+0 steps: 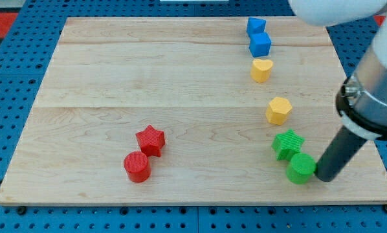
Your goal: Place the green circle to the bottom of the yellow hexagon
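Pincer: none on this rig, so no jaw state to report; your tip (325, 177) touches the green circle (301, 168) at lower right. Green star (287, 144) sits between it and the yellow hexagon (278, 110). Placement looks close but unfinished.

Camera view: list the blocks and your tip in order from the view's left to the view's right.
Red circle → red star → yellow heart → yellow hexagon → green star → green circle → my tip. Blue blocks omitted: they overlap the yellow heart's span.
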